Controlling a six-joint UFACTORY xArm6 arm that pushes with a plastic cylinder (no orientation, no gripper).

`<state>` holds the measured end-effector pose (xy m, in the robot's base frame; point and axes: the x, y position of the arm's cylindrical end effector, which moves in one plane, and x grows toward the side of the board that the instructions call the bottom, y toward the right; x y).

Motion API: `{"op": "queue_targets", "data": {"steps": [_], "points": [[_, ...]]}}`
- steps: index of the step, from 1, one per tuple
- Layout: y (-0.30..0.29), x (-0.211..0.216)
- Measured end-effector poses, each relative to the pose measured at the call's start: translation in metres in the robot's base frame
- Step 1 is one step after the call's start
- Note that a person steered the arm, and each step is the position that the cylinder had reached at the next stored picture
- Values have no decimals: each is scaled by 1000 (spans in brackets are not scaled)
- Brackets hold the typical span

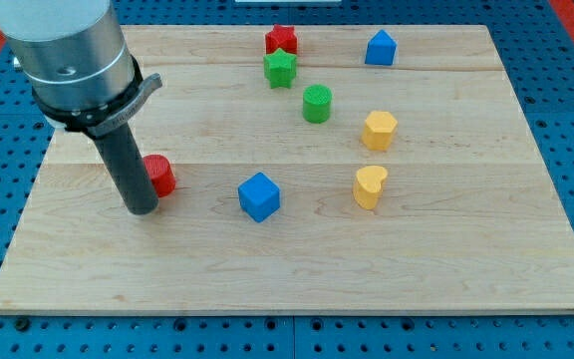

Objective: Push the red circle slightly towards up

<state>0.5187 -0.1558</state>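
The red circle (pixel 159 175) is a short red cylinder at the board's left of centre, partly hidden by my rod. My tip (pixel 142 209) rests on the wooden board (pixel 446 259) just below and left of the red circle, touching or almost touching it. The blue cube (pixel 259 195) lies to the red circle's right.
A red star (pixel 281 40) and a green star (pixel 280 68) sit at the view's top centre, a green cylinder (pixel 317 104) below them. A blue triangle block (pixel 380 47) is at top right. A yellow hexagon (pixel 379 130) and a yellow heart (pixel 370 186) lie right of centre.
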Motion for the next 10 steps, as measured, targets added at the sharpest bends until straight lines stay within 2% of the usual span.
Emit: {"op": "queue_targets", "data": {"steps": [1,2,4,5,6,7,8,9,10], "points": [[50,46],[134,48],[143,64],[156,100],[222,74],[315,26],[371,15],[435,-20],[437,-21]]}}
